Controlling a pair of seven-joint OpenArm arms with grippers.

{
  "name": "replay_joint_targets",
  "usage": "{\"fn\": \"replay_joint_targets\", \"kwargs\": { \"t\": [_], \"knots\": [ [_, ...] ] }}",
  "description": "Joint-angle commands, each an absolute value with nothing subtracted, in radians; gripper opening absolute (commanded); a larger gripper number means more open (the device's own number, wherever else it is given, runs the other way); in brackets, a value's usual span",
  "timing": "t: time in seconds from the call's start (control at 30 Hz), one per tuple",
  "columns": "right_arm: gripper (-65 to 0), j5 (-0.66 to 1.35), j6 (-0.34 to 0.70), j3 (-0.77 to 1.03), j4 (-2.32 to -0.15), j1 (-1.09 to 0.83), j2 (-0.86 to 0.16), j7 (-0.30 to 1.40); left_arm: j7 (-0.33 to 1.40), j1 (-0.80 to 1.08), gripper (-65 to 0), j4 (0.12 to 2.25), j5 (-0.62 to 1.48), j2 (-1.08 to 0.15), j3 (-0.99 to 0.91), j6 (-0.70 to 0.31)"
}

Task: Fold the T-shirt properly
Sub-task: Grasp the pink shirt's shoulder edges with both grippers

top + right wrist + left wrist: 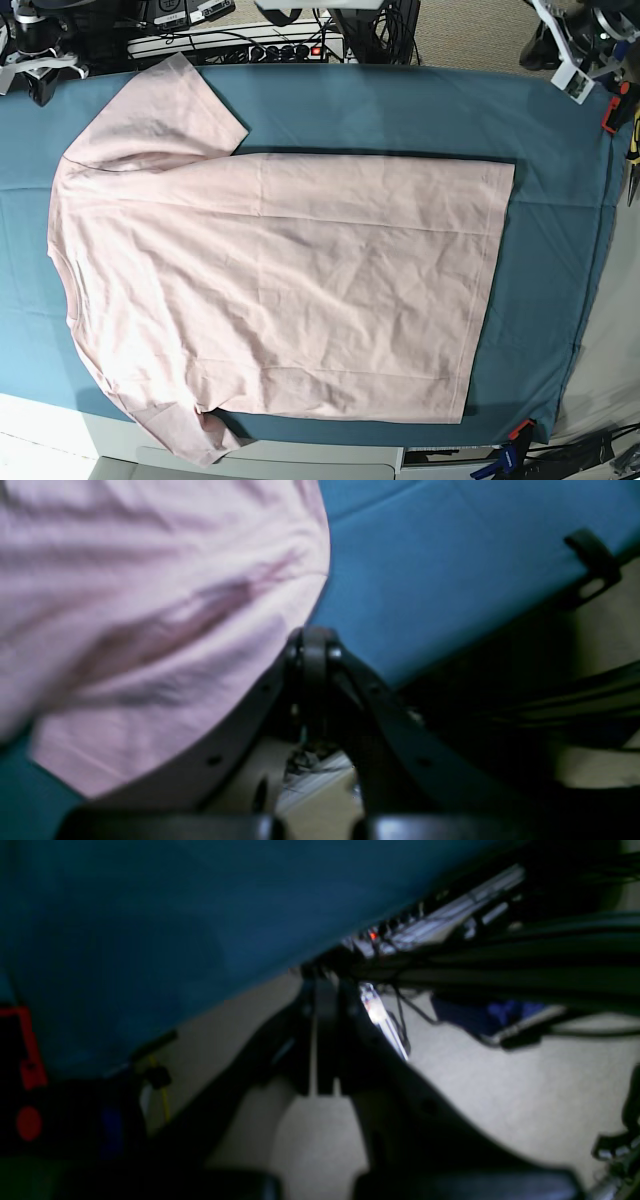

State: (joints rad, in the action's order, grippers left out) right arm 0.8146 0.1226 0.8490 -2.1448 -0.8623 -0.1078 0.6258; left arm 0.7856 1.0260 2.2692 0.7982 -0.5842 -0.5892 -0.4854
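Left gripper: we see our left gripper [320,990] with its two dark fingers [327,1040] drawn together, nothing between them. It sits at the top right corner of the base view [580,60], off the cloth's edge.
Ahead of the left gripper: the edge of the teal table cloth [150,930] fills the upper left of the wrist view; beyond the tips runs a power strip [440,920] with a small red light, and cables [500,960] cross to the right of it.
Below the left gripper: pale floor [500,1080].
Right gripper: we see our right gripper [312,645] pinched to a narrow close, holding nothing. In the base view it stands at the top left corner [40,75].
T-shirt: the pale pink T-shirt [270,280] lies spread flat and plain side up on the cloth, collar toward the left edge of the base view, hem toward the right. From the right gripper it lies just to the left of the tips [140,630]; the tips are well above the fabric, not touching it. From the left gripper it is well apart.
Sleeves: one sleeve [165,110] lies near the right gripper; the other [185,430] hangs over the cloth's far edge.
Clamps: an orange clamp [610,110] grips the cloth near the left gripper; another [520,432] sits at the bottom right corner of the base view.
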Motion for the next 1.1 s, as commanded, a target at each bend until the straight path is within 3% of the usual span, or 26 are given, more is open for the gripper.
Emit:
{"fn": "replay_joint_targets", "kwargs": {
  "t": [0.0,0.17,0.47,0.7,0.8,0.83,0.97,1.07],
  "knots": [
    [-65.0,0.841,0.128,0.864,-2.155,-0.85,-0.096,0.607,0.772,1.023,-62.8,2.282,0.817,-0.581,-0.596,-0.511],
    [-65.0,0.951,0.132,0.866,-2.074,-0.755,-0.012,0.627,0.811,0.961,-62.8,2.282,0.897,-0.529,-0.595,-0.579],
    [-65.0,1.119,0.135,0.866,-1.803,-0.642,-0.006,0.667,0.812,0.931,-62.0,2.282,0.944,-0.501,-0.591,-0.694],
    [-65.0,1.282,0.357,0.866,-1.635,-0.545,-0.006,0.796,0.813,0.918,-52.5,2.282,0.943,-0.509,-0.591,-0.698],
    [-65.0,1.219,0.368,0.865,-1.631,-0.54,-0.006,0.805,0.816,0.902,-51.8,2.282,0.943,-0.53,-0.591,-0.698],
    [-62.7,1.204,0.368,0.865,-1.631,-0.541,-0.007,0.812,0.816,0.895,-51.8,2.282,0.943,-0.538,-0.591,-0.698],
    [-43.4,1.189,0.373,0.866,-1.632,-0.564,-0.009,0.821,0.816,0.877,-51.8,2.282,0.943,-0.551,-0.591,-0.696],
    [-40.4,1.194,0.404,0.866,-1.633,-0.579,-0.009,0.831,0.821,0.872,-51.8,2.281,0.942,-0.551,-0.591,-0.67]
  ]
}}
